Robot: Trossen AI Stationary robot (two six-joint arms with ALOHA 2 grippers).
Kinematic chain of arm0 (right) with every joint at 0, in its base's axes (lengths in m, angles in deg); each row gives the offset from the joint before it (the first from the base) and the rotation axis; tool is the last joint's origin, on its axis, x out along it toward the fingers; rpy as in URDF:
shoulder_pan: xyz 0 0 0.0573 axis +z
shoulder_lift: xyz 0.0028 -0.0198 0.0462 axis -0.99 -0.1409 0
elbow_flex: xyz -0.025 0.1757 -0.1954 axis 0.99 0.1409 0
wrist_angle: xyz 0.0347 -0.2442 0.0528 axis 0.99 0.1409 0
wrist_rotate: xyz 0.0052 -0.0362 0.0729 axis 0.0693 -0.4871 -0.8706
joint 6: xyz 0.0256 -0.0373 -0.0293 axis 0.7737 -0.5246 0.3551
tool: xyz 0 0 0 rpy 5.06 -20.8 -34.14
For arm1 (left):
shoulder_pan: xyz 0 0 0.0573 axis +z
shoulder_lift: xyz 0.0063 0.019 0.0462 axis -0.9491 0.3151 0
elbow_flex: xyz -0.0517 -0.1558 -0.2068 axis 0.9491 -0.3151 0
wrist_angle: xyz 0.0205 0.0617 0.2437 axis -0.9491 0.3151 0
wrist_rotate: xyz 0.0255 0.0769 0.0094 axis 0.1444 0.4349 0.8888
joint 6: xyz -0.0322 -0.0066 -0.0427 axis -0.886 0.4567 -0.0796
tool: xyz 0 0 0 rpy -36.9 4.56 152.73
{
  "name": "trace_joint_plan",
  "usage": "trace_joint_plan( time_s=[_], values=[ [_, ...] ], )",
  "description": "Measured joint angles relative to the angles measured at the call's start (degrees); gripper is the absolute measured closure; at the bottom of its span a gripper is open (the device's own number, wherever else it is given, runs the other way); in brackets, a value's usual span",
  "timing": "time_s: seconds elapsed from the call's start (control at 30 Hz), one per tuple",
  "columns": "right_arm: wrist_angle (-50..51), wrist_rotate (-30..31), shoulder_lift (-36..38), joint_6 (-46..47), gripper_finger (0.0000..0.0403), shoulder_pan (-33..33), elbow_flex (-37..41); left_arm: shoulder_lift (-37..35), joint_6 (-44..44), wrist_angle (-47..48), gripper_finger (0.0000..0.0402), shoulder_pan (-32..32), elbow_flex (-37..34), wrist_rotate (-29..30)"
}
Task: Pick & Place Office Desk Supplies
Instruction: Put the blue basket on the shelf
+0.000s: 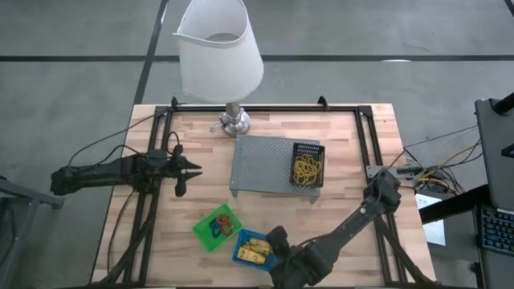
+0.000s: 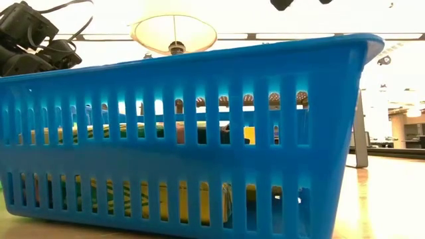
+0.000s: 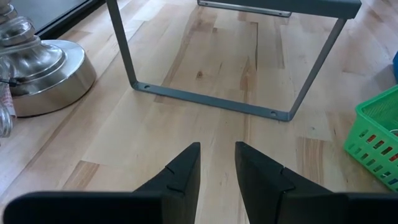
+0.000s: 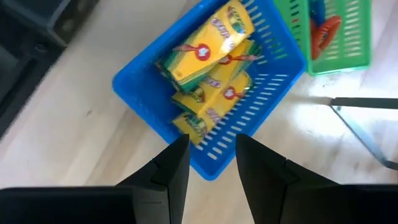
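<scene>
Right gripper (image 4: 211, 158) (empty, parted) above blue bin (image 4: 137, 93).

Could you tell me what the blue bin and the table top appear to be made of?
The blue bin looks like moulded plastic: slotted walls, uniform glossy colour. The table top looks like pale wood with a smooth finish, judging by the visible grain, knots and joined planks.

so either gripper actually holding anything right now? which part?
Nothing held. The left gripper hangs over bare table with its jaws slightly apart and empty. The right gripper hovers above the blue bin, gap empty.
</scene>
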Motion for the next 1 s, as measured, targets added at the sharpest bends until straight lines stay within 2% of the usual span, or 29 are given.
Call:
trace_joint_plan(
  time_s=[0.23,0.37,0.83,1.0],
  values=[
    [-0.5,-6.31,-1.17,-1.4,0.0277,-0.11,0.57,0.0,0.0,0.0,0.0296,-0.02,0.0,0.02],
    [-1.63,-7.65,-1.88,-5.48,0.028,-0.11,0.41,0.0,0.0,0.0,0.0296,-0.01,0.0,0.02],
    [-3.4,-7.73,-5.06,-16.22,0.0289,-0.34,1.23,0.0,0.0,0.0,0.0296,-0.02,0.0,0.02],
    [-3.92,-7.79,-6.26,-16.88,0.0291,-0.7,1.27,0.0,0.0,-0.01,0.0296,0.0,0.01,0.0]
  ],
)
